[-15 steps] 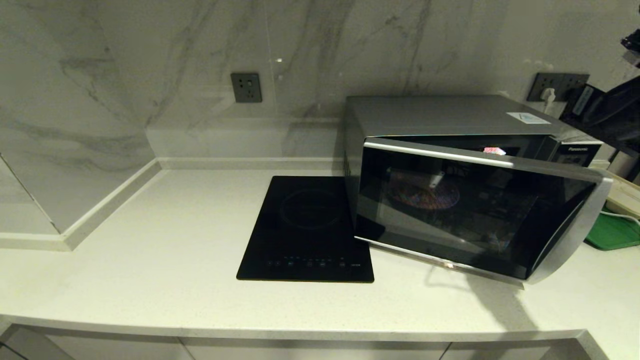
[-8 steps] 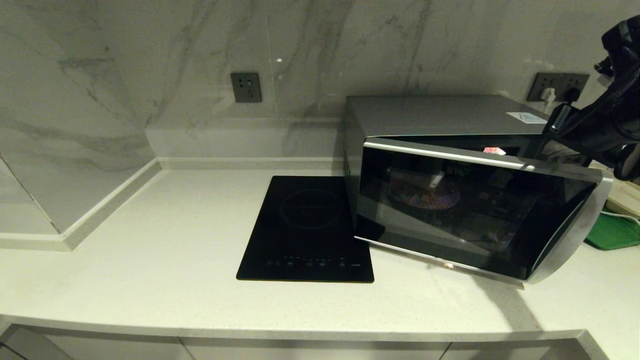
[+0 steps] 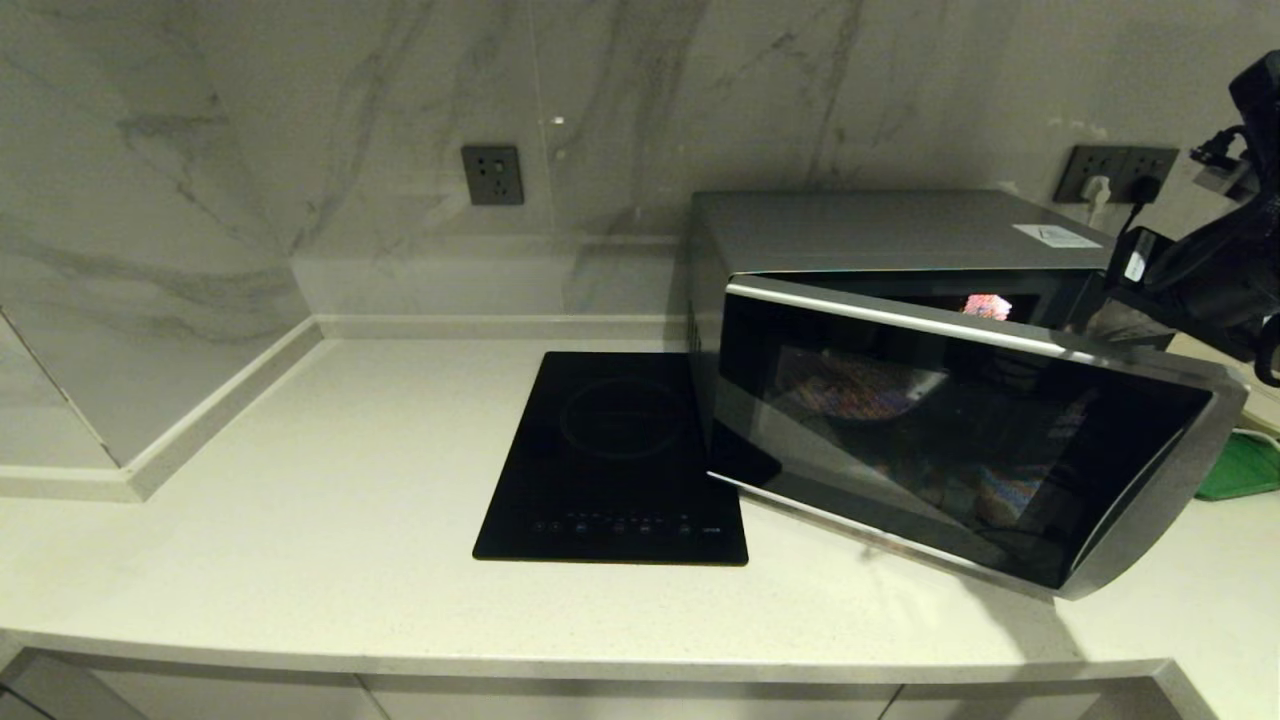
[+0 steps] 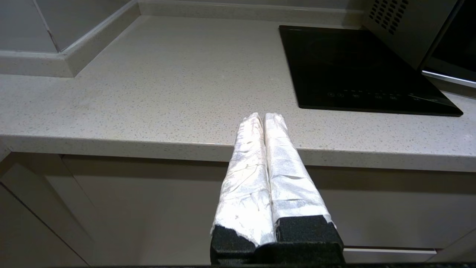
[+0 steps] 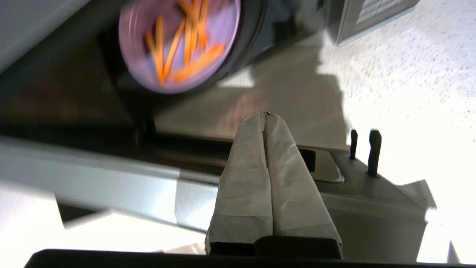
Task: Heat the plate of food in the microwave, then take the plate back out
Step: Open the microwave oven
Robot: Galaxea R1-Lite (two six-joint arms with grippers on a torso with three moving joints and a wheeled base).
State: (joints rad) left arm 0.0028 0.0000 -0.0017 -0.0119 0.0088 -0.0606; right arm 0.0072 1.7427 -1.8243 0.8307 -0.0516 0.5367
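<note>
The silver-grey microwave (image 3: 900, 235) stands at the back right of the counter with its dark glass door (image 3: 960, 430) swung partly open, hinged at its left side. Inside, the lilac plate of food (image 5: 178, 44) with orange sticks rests on the turntable; it shows dimly through the door glass (image 3: 860, 388). My right arm (image 3: 1215, 265) reaches in behind the door's free edge. The right gripper (image 5: 264, 114) is shut and empty, pointing into the gap, short of the plate. My left gripper (image 4: 263, 116) is shut, parked low in front of the counter edge.
A flat black cooktop (image 3: 620, 455) lies left of the microwave, under the door's hinge corner. A green tray (image 3: 1240, 470) sits at the far right behind the door. Wall sockets (image 3: 492, 175) and a plugged one (image 3: 1115, 165) are on the marble wall.
The microwave door has swung a little further open. My right arm has come in from the right edge and lowered to just behind the door's free end.
</note>
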